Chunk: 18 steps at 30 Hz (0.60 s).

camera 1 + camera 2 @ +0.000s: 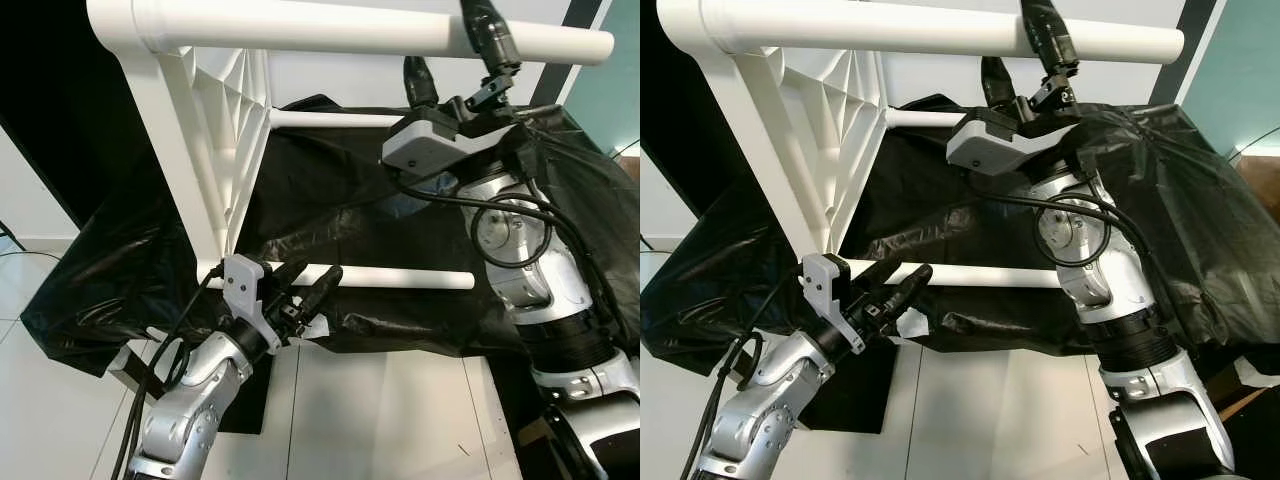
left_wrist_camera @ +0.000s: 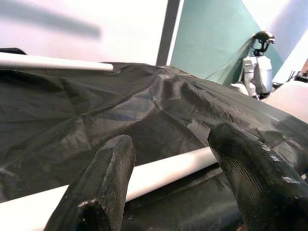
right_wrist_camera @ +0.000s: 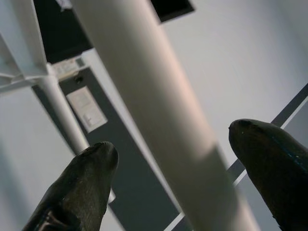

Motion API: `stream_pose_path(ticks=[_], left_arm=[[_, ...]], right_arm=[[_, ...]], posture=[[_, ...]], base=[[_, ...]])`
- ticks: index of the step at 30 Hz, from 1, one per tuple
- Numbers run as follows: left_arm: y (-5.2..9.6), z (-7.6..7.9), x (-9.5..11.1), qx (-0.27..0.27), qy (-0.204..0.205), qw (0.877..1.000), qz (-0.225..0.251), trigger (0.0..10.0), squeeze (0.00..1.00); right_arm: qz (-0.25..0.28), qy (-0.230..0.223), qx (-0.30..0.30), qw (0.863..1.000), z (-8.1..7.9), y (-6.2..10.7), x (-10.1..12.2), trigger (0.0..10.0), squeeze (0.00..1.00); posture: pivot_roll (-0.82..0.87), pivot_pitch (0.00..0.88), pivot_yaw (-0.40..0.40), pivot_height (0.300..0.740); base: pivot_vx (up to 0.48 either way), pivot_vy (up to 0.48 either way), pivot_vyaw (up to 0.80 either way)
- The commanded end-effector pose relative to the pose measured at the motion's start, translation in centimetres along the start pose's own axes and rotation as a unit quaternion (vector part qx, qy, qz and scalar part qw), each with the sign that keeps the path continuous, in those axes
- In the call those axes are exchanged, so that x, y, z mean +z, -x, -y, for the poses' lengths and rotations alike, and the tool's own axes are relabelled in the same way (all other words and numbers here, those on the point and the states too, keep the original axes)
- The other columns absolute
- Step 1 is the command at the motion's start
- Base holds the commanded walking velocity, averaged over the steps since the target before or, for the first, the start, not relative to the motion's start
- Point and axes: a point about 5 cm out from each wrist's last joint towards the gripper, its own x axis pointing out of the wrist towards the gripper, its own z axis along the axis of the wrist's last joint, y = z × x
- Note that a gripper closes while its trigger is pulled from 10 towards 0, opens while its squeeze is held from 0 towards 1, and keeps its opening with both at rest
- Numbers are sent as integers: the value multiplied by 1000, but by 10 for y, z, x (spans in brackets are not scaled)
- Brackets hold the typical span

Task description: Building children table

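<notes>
White top leg straddled by raised right claw.

The left gripper has its two black fingers spread above a white table leg. The leg lies on crumpled black plastic sheeting. Another white leg rests farther back.
</notes>
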Motion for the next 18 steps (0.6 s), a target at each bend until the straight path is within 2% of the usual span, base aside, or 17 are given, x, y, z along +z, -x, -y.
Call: stream_pose_path(ticks=[1, 5, 9, 14, 15, 16, 17, 18], left_arm=[[-2, 2, -2, -19, 0, 1000, 0, 10000, 0], [-3, 2, -3, -20, 1, 1000, 0, 10000, 0], [-5, 3, -4, -24, 2, 1000, 1, 10000, 0], [-6, 3, -4, -24, 4, 1000, 3, 10000, 0], [-6, 3, -4, -24, 5, 1000, 3, 10000, 0], [-6, 3, -4, -24, 5, 1000, 3, 10000, 0], [-6, 3, -4, -24, 5, 1000, 4, 10000, 0], [-6, 4, -5, -24, 6, 1000, 4, 10000, 0]], right_arm=[[4, -3, -2, 1000, 3, -11, 4, 10000, 0], [-2, -8, 2, 1000, 3, -16, 5, 10000, 0], [-19, -16, 33, 999, 1, -37, 8, 10000, 0], [-30, -26, 52, 998, 2, -48, 11, 10000, 0], [-32, -26, 62, 997, 1, -52, 12, 6235, 0], [-32, -26, 62, 997, 1, -52, 12, 6235, 0], [-34, -26, 74, 996, 1, -54, 12, 3373, 0], [-36, -27, 82, 996, 0, -56, 13, 3373, 0]], posture=[[-84, 0, 18, 740], [-84, 0, 18, 740], [-87, 0, 17, 740], [-92, 0, 18, 740], [-94, 0, 16, 740], [-94, 0, 16, 740], [-96, 0, 17, 740], [-96, 0, 17, 740]], base=[[0, 0, 0], [0, 0, 0], [0, 0, 0], [0, 0, 0], [0, 0, 0], [0, 0, 0], [0, 0, 0], [0, 0, 0]])
